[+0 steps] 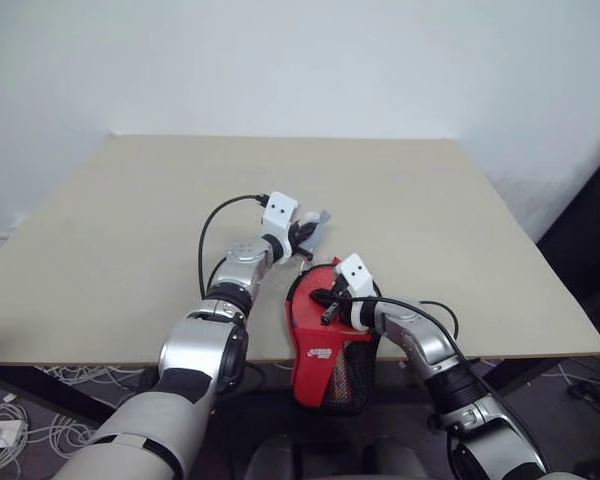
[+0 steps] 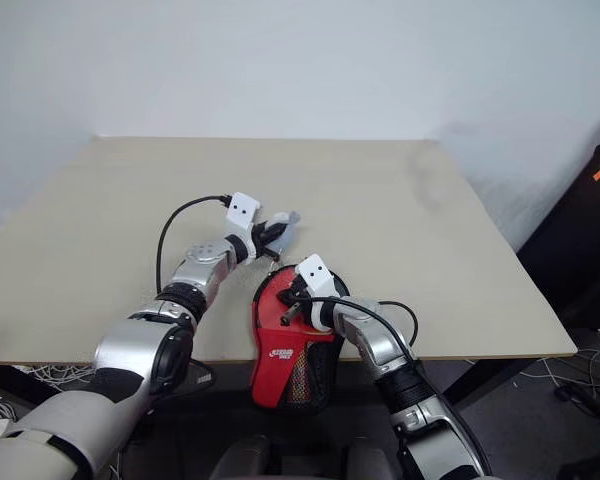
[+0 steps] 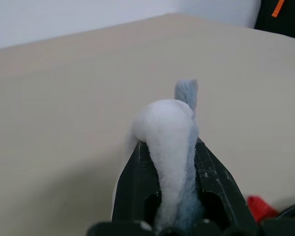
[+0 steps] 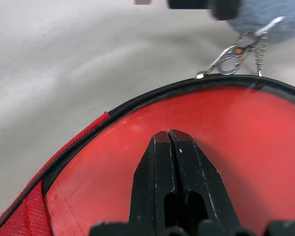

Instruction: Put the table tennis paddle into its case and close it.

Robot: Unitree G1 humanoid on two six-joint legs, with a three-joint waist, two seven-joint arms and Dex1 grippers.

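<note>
Case (image 1: 325, 340) red face up at table (image 1: 130, 230) edge, zip nearly round; left gripper (image 3: 169, 147) clamped on fluffy zip-pull charm (image 3: 167, 128), right gripper (image 4: 169, 140) pressed shut atop.

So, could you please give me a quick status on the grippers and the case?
Left gripper shut on fluffy grey-white zipper charm. Right gripper shut, pressing on the red case at the table edge. Nothing in the way.

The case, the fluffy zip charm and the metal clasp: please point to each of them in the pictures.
case (image 1: 318, 345): left eye view, on its red front above the white logo.
fluffy zip charm (image 3: 168, 129): left wrist view, on its white rounded top.
metal clasp (image 4: 225, 60): right wrist view, on the silver hook.
</note>
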